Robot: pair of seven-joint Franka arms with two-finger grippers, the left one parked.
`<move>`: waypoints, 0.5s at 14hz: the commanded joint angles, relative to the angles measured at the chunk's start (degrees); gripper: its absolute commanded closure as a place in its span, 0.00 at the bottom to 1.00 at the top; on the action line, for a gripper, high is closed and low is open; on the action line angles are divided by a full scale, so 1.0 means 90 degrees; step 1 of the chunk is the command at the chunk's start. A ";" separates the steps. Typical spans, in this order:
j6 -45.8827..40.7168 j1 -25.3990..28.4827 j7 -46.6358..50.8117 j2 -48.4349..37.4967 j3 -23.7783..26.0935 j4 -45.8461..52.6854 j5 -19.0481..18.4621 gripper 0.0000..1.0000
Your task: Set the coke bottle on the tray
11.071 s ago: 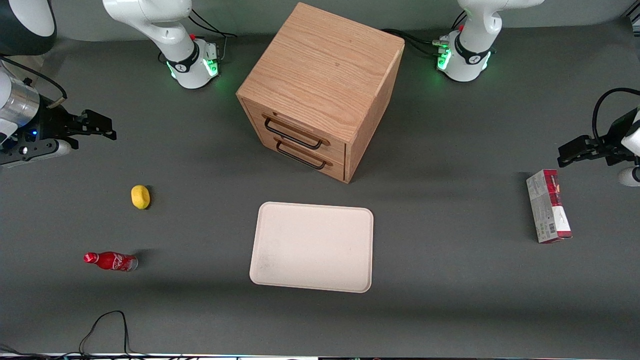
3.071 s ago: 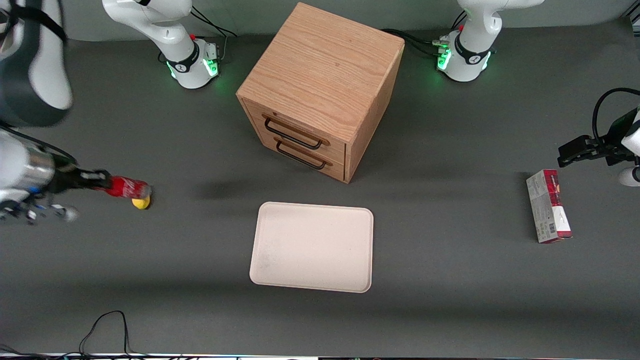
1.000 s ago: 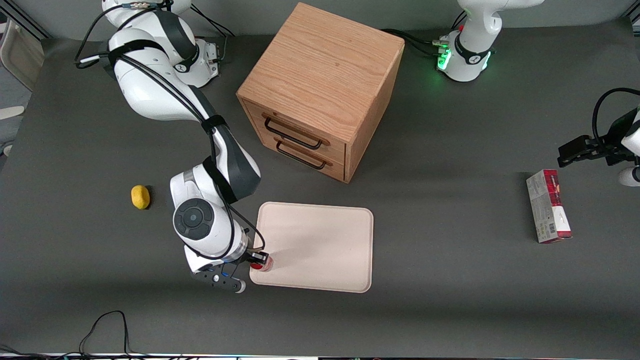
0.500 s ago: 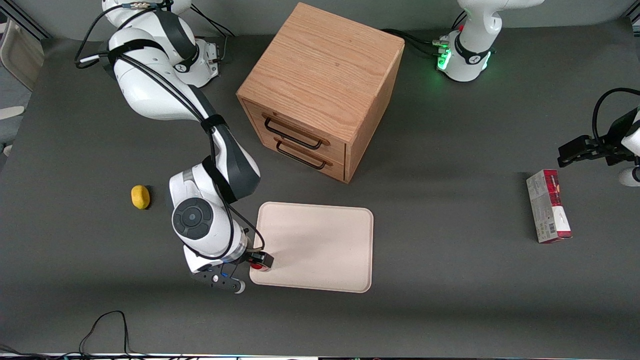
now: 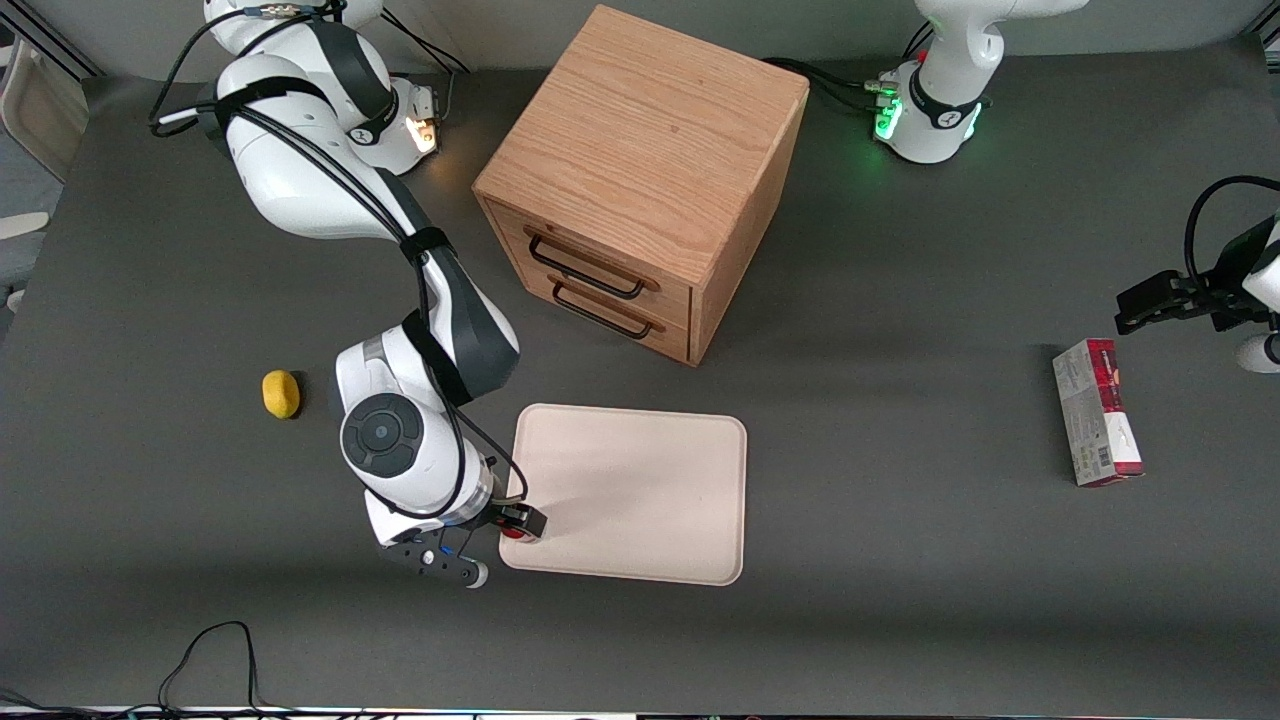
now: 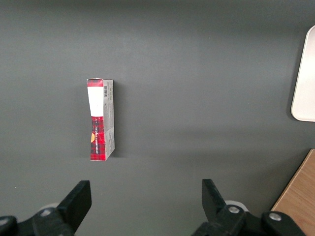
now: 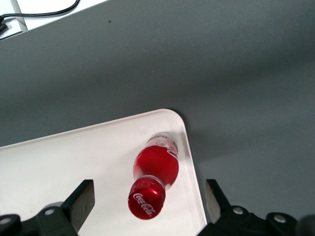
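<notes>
Worktop (image 5: 900,620): dark grey, carrying everything here.
Drawer box (image 5: 640,180): wooden, two dark handles on its front, farther from the front camera than the tray.
Tray (image 5: 650,490): cream, flat, rectangular, rounded corners, low rim; it lies in front of the drawer box.
Gripper (image 5: 515,527): above the tray's corner nearest the front camera at the working arm's end; jaws spread wide, standing clear of the bottle on either side.
Carton (image 5: 1096,412): red and grey, lying flat toward the parked arm's end.
Coke bottle (image 7: 156,169): small, red, standing upright on the tray just inside that corner; red cap with white script, clear base.
Yellow lump (image 5: 281,393): on the worktop toward the working arm's end.
</notes>
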 commanded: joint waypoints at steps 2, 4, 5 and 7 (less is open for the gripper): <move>-0.0324 0.0076 0.0261 -0.0023 -0.0037 0.0129 -0.0154 0.00; -0.1113 0.0037 0.0174 -0.0431 -0.0037 0.0100 -0.0144 0.00; -0.1426 0.0018 0.0076 -0.0656 -0.0028 0.0023 -0.0124 0.00; -0.1770 -0.0215 -0.0643 -0.1319 -0.0037 -0.0658 0.0060 0.00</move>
